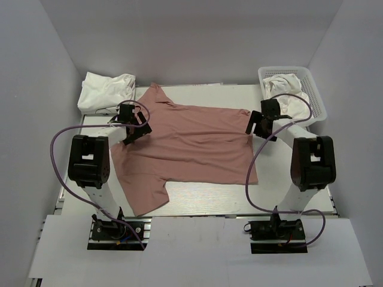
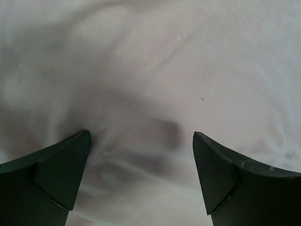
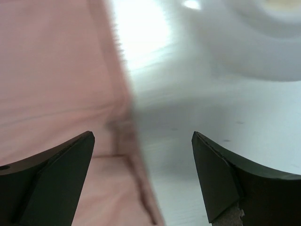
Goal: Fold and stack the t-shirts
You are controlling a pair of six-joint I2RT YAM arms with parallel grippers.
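Pink t-shirt (image 1: 185, 149) spread flat mid-table. Left gripper (image 1: 133, 124) jaws wide apart, empty, low over shirt's left end. Right gripper (image 3: 143, 136) jaws wide apart, empty, shirt's right edge running between fingers. White t-shirts (image 1: 106, 89) heaped far-left corner; white cloth (image 1: 286, 86) in basket (image 1: 318, 98) far-right. White table (image 1: 203, 200), grey walls (image 1: 197, 42).
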